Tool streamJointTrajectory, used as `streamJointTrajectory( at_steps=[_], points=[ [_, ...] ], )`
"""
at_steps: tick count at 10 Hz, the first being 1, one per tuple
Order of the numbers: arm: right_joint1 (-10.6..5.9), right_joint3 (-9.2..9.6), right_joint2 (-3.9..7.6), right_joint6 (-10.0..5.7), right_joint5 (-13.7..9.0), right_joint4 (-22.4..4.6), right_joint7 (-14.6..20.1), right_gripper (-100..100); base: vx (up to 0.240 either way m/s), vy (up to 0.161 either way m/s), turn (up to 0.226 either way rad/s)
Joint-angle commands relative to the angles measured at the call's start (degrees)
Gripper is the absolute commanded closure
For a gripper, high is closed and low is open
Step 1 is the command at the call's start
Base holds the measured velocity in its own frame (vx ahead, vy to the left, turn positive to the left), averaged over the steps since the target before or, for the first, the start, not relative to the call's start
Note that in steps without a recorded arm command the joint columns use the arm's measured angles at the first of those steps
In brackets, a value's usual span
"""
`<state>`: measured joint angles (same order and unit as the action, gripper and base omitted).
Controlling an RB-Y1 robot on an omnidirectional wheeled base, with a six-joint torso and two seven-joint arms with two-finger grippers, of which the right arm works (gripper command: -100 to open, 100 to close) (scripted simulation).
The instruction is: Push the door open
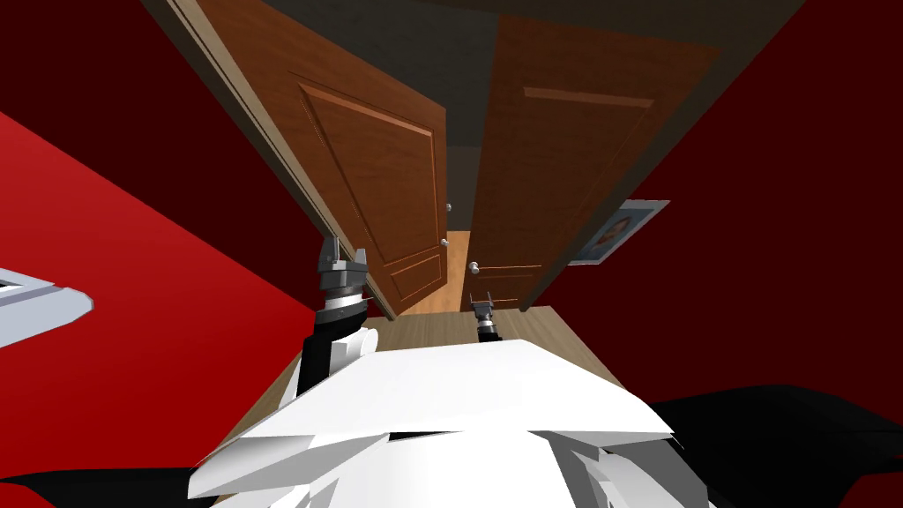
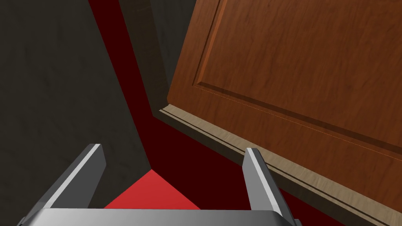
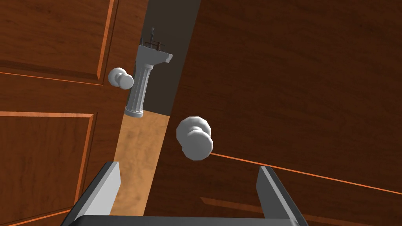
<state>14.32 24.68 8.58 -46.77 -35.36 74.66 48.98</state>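
Two brown panelled door leaves stand ahead, the left door (image 1: 379,185) and the right door (image 1: 564,159), with a narrow gap between them. My right gripper (image 1: 481,298) is low in front of the right door (image 3: 298,86). Its fingers are open with nothing between them (image 3: 188,188), just short of that door's white round knob (image 3: 194,138). A second white knob (image 3: 121,78) sits on the left door (image 3: 47,98). My left gripper (image 1: 344,251) is raised by the left door's hinge side, open and empty (image 2: 172,172), near the light wooden door frame (image 2: 220,137).
Through the gap I see a wooden floor and a white pedestal sink (image 3: 143,82). Dark red walls flank the doorway. A framed picture (image 1: 617,231) hangs on the right wall. A white object (image 1: 35,309) juts in at the far left.
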Motion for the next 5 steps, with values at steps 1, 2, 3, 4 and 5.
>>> streamJointTrajectory(
  at_steps=[1,2,3,4,5],
  points=[
    [-0.40,0.85,0.43,-0.64,-1.42,-1.74,1.83,-100,0.080,-0.071,0.064],
    [-0.69,1.37,0.53,-0.97,-2.24,-2.80,2.75,-100,0.081,-0.072,0.063],
    [-0.95,1.82,0.61,-1.25,-2.96,-3.74,3.55,-100,0.079,-0.059,0.062],
    [-1.20,2.28,0.70,-1.54,-3.68,-4.67,4.35,-100,0.083,-0.061,0.059],
    [-1.71,3.19,0.87,-2.11,-5.13,-6.54,5.96,-100,0.107,-0.081,0.111]
  ],
)
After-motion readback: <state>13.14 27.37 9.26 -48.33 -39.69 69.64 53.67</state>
